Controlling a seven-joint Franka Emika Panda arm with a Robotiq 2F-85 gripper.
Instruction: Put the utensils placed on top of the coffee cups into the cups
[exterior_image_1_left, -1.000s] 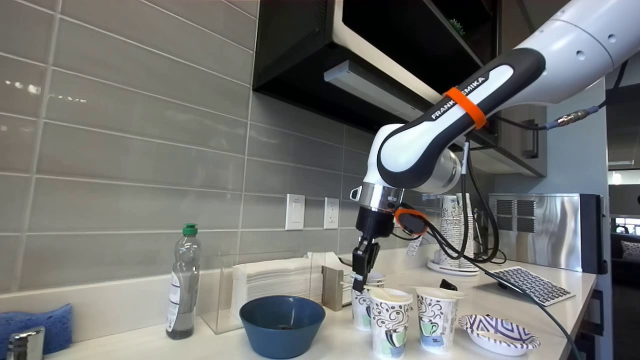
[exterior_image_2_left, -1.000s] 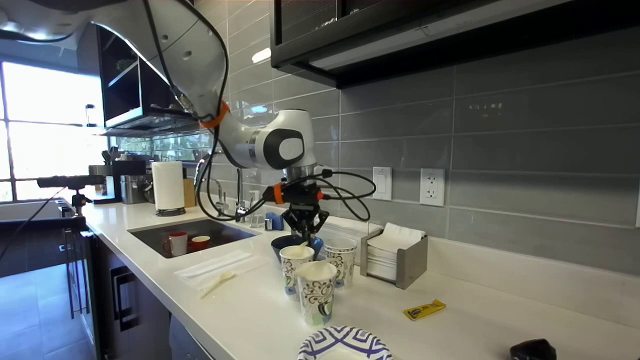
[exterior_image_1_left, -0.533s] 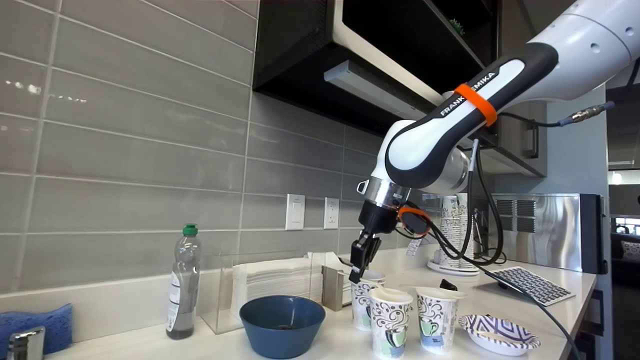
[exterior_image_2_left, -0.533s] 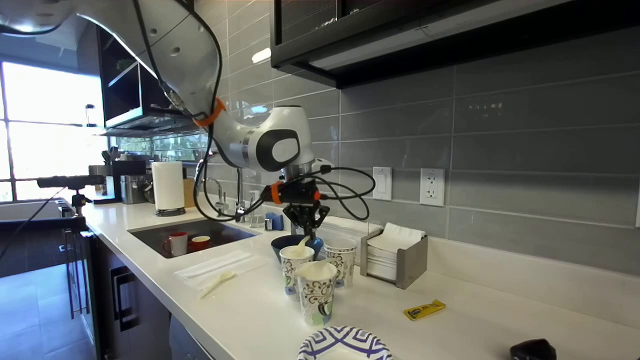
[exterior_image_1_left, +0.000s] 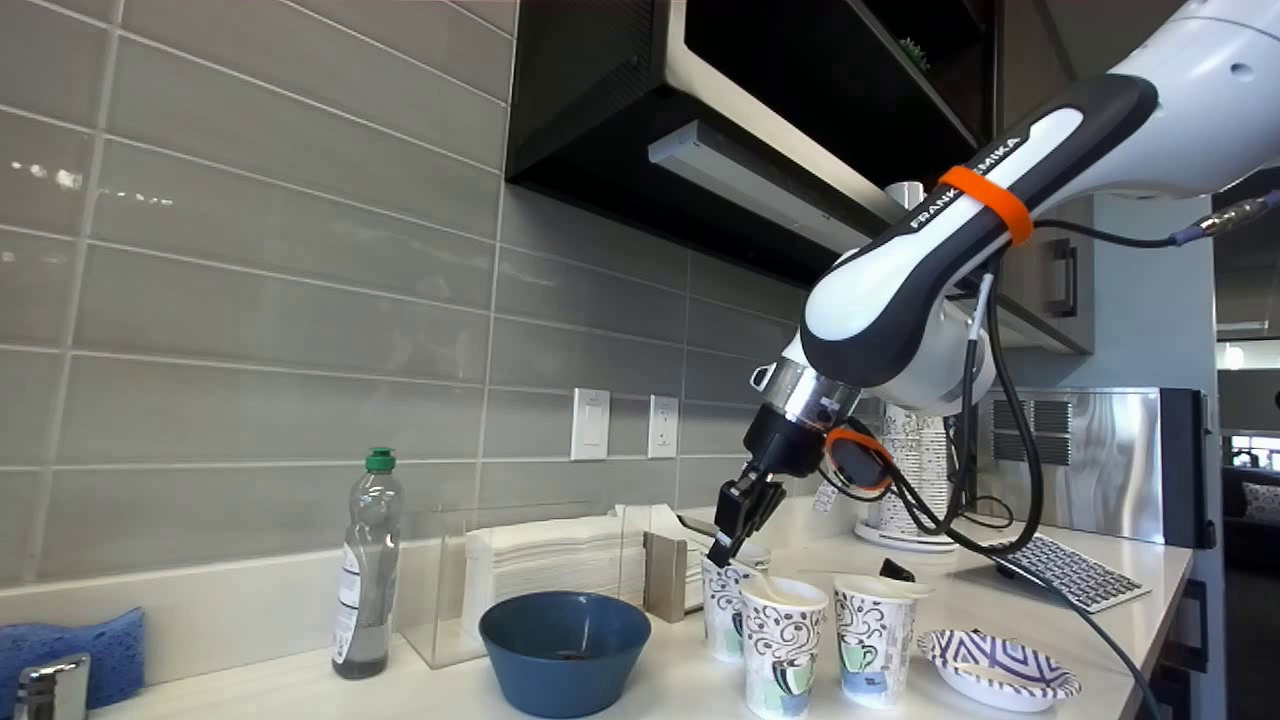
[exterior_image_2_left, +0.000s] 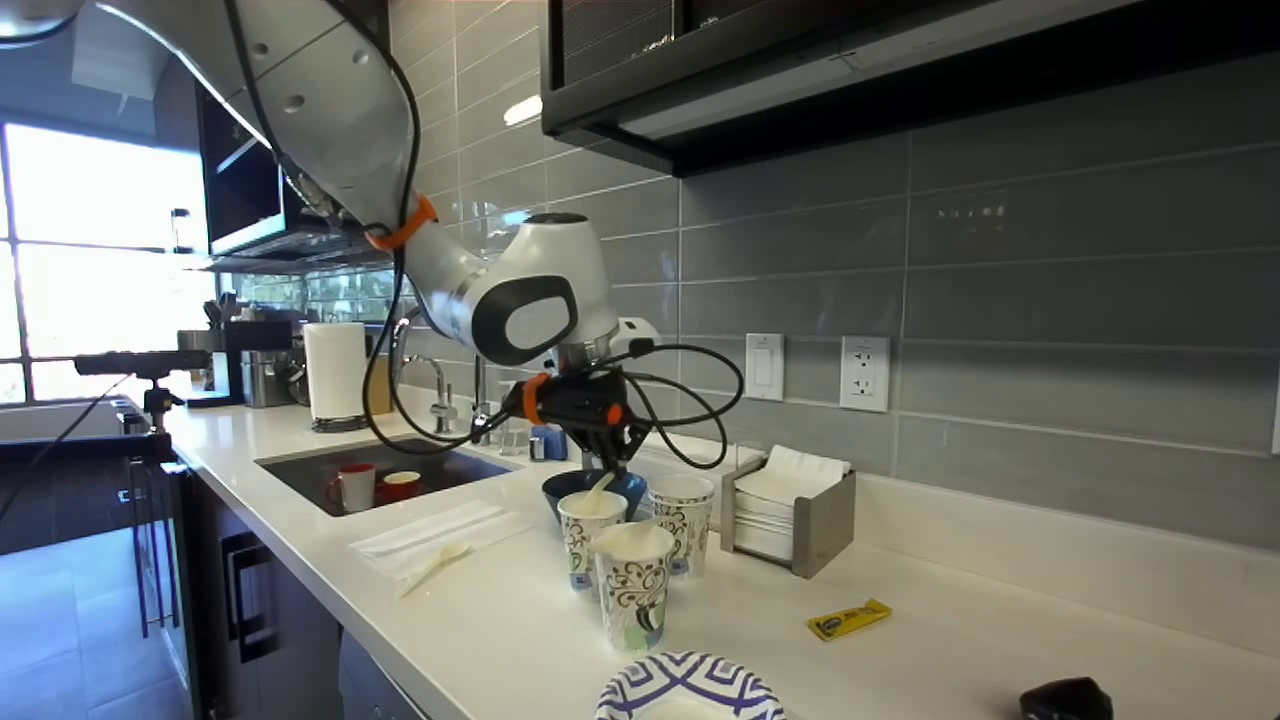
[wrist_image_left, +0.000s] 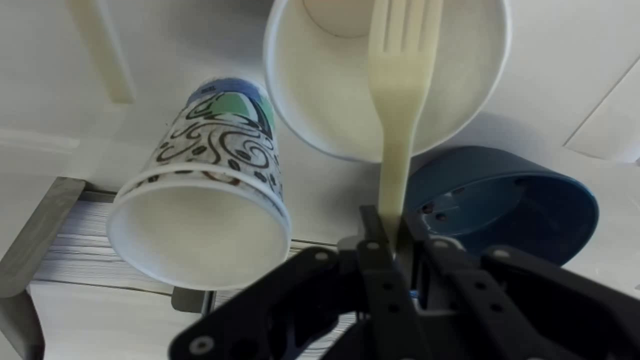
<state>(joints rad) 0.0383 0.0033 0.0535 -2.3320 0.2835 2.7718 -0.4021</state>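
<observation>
My gripper (wrist_image_left: 391, 222) is shut on the handle end of a pale fork (wrist_image_left: 400, 85) in the wrist view. The fork tilts down from the gripper, tines over the mouth of a patterned cup (wrist_image_left: 320, 105); how deep they sit, I cannot tell. In an exterior view the gripper (exterior_image_1_left: 722, 557) is above and beside this cup (exterior_image_1_left: 783, 655). A second cup (wrist_image_left: 215, 145) stands beside it with an open mouth and no utensil visible. A third cup (exterior_image_1_left: 872, 645) has a pale utensil (exterior_image_1_left: 905, 589) lying across its rim; its handle shows in the wrist view (wrist_image_left: 102, 50).
A blue bowl (exterior_image_1_left: 565, 650) stands close to the cups. A napkin holder (exterior_image_2_left: 790, 510) is behind them. A patterned dish (exterior_image_1_left: 1000, 672), a yellow packet (exterior_image_2_left: 849, 620) and a pale spoon (exterior_image_2_left: 437, 567) lie on the counter. A soap bottle (exterior_image_1_left: 367, 570) stands by the wall.
My gripper has tilted and its fingertips have risen slightly. The fork went from nearly level to sloping, its tines now lower toward the cup mouth. The cups have barely moved.
</observation>
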